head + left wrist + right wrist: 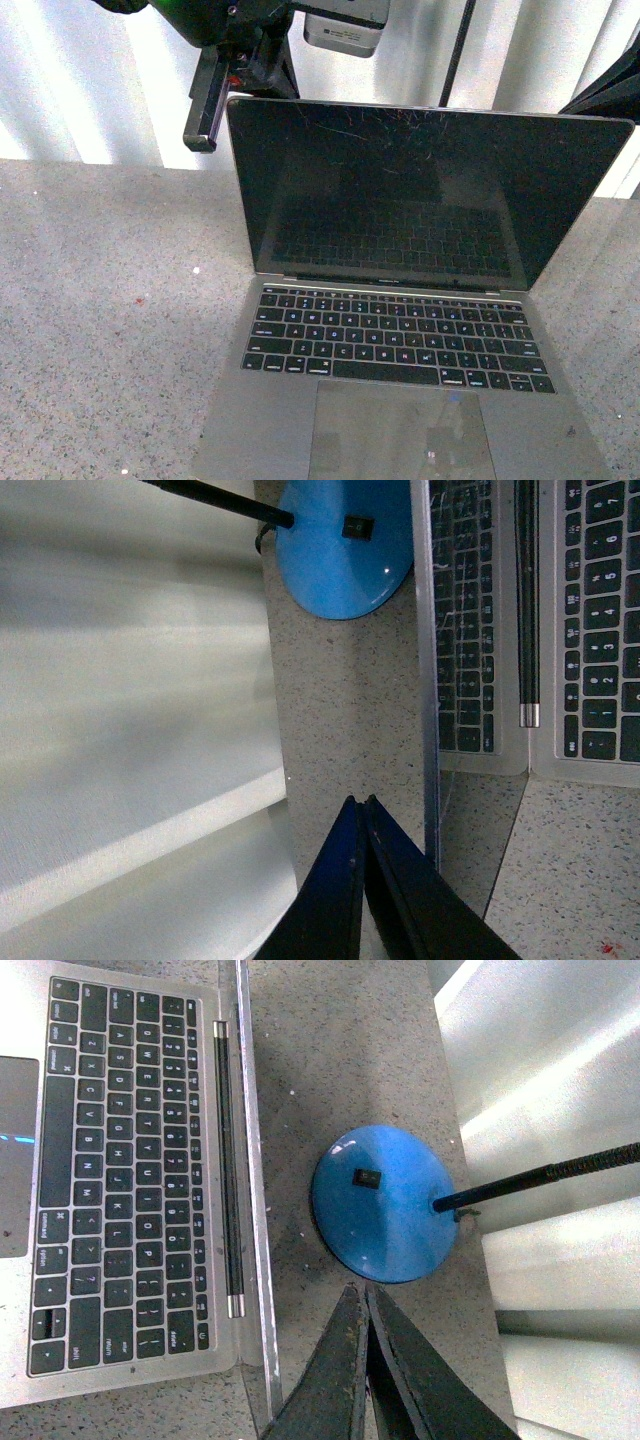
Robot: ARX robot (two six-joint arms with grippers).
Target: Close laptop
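The left gripper had its two dark fingers pressed together with nothing between them. It hung just behind the upper left corner of the lid, near it, though contact could not be told. The right gripper was likewise closed on nothing, poised behind the lid toward its other side and above a blue round lamp base that stood on the counter behind the machine.

The laptop sat on the counter in front of the robot, fully open. Its scratched black screen stood a little back from upright, and the keyboard and trackpad faced the camera.

By my reading, the closing had not begun and this was the approach to the back of the lid. The next move probably called for setting closed fingers against the lid's back near its top edge. They would then push it forward and down along the hinge's arc, evenly enough that the base did not slide.
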